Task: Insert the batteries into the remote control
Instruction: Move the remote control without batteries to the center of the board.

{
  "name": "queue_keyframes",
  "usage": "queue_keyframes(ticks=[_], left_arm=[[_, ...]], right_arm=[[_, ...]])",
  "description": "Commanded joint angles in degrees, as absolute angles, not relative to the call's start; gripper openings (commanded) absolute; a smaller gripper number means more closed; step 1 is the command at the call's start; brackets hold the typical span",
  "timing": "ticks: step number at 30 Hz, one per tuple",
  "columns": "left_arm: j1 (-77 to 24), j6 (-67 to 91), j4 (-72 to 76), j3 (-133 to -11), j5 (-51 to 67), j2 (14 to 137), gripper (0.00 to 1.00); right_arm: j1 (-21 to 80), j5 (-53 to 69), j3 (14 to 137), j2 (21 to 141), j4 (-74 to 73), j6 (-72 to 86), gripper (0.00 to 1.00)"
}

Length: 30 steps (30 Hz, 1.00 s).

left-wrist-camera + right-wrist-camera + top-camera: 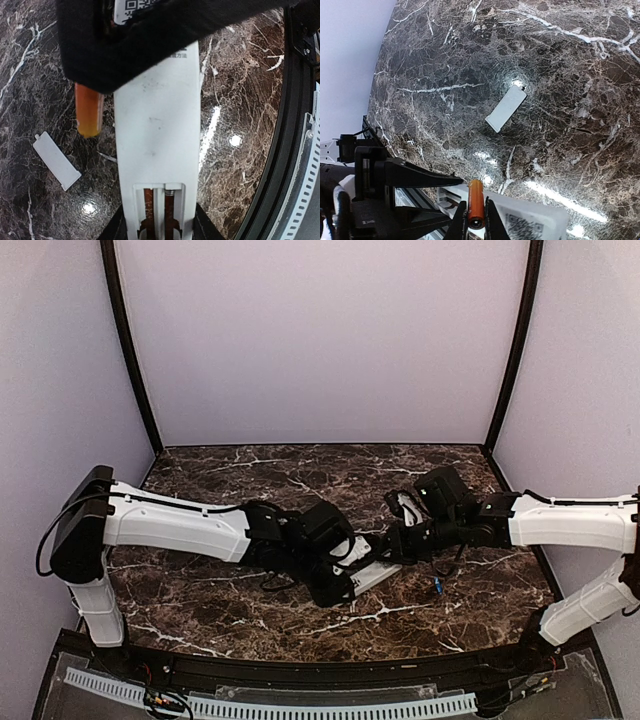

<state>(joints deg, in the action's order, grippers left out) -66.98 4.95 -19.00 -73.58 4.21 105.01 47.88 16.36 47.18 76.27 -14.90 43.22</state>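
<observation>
White remote control (157,145), back face up, battery bay open at its 6 o'clock end in the left wrist view, pinched across its width by the left gripper (159,234) above the marble table (200,590). Orange battery (475,203) clamped upright between the right gripper (474,220) fingers, just beside the remote's labelled end. Blue battery (437,586) on the table at 4 o'clock of the grippers. Flat white cover (506,108) lying apart.

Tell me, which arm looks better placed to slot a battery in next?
The right: its jaws pinch the orange battery just above the remote control, which the left arm steadies with its open battery bay facing up.
</observation>
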Motion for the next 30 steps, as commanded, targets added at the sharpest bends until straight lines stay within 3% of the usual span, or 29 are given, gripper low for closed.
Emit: queue_keyframes(ticks=[1,5,9,21,25,30], left_arm=[[-67.19,9.34,-27.74,-79.41,3.68,109.81,0.01],[-67.32,9.81,-29.74,-80.08,3.02,112.92,0.02],[-67.32,8.5,-30.14,-80.02,1.18,114.44,0.11],[-67.32,5.94,-21.97,-71.52,5.22,108.11,0.77],[-67.32,5.12,-18.95,-65.54,4.59,101.36,0.82],[-67.28,4.55,-12.18,-53.63,1.8,90.16,0.8]], right_arm=[[47.46,15.29,47.72,75.32,-14.99,43.67,0.0],[47.46,15.94,46.71,75.45,-13.66,43.96,0.0],[47.46,16.78,46.24,76.25,-12.91,43.96,0.0],[47.46,18.34,44.97,76.63,-11.42,43.31,0.0],[47.45,22.29,44.03,77.43,-8.0,42.88,0.0],[49.12,26.04,44.04,83.18,-1.49,45.78,0.0]])
